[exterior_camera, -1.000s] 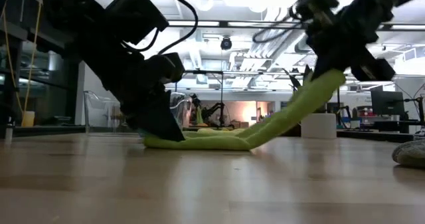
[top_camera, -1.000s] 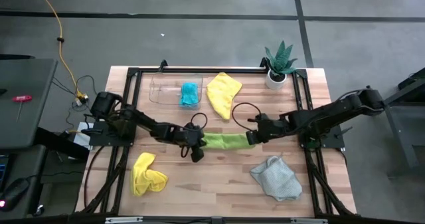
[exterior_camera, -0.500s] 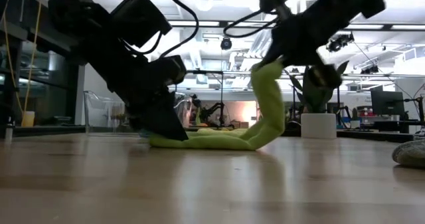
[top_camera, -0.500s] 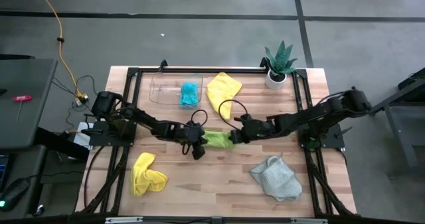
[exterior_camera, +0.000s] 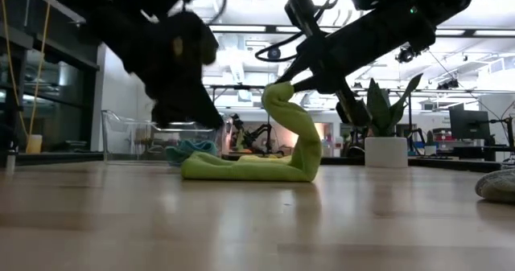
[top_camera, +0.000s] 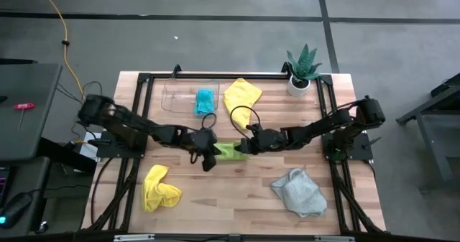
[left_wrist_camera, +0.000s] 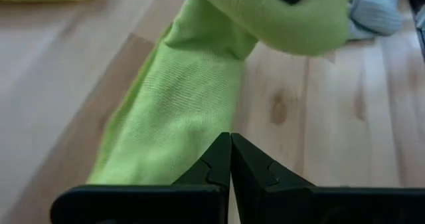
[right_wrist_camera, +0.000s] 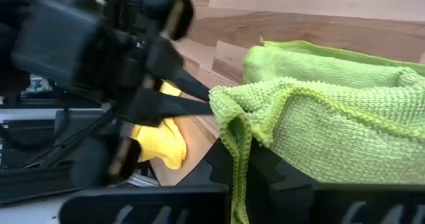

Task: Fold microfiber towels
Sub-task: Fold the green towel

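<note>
High view: right hand [top_camera: 249, 146] clenched on lime green towel [top_camera: 228, 151], left hand [top_camera: 209, 160] clenched empty

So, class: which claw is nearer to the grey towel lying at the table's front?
The right claw. It sits at the table's middle gripping the lime green towel, up and left of the grey towel. The left claw is farther left, beyond it.

both grippers [top_camera: 208, 156] [top_camera: 248, 146] closed, nearly meeting mid-table

Nubby plush lime green towel [right_wrist_camera: 319, 117], smooth wooden table [top_camera: 237, 199]
</note>
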{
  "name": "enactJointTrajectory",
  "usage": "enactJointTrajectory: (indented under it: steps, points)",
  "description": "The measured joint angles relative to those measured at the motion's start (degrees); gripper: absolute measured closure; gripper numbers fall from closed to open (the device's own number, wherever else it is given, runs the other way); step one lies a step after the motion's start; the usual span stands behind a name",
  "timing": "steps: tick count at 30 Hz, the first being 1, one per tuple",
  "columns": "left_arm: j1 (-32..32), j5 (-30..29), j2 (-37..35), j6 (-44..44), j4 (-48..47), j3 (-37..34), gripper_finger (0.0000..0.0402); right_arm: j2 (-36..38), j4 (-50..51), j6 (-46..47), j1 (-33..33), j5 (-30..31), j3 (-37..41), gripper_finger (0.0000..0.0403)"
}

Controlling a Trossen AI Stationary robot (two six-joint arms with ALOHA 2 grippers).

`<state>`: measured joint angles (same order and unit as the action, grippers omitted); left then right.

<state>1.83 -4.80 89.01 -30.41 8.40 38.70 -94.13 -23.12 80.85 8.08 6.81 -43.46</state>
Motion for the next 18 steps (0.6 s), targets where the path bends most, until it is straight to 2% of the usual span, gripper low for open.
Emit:
enactJointTrajectory:
  steps: [3, 7, 13, 18]
  points:
    - [0.9, -1.6, -5.7, 2.1, -9.5, 0.0, 0.0401, 0.0, -0.4, -0.3, -0.2, 0.7, 0.0, 0.0403]
    - [2.3, -8.8, -9.1, 3.0, -17.3, -1.0, 0.0401, -0.8, -2.0, -1.4, -1.2, 0.8, -0.1, 0.0403]
    - [2.6, -9.9, -6.6, -0.7, -16.1, -3.9, 0.0401, -4.5, -5.4, -1.3, -1.9, -0.2, 0.0, 0.0403]
    - [2.6, -9.5, -1.5, -0.9, -8.1, -4.2, 0.0401, -9.1, -10.3, 1.4, -2.0, -1.0, 0.0, 0.0403]
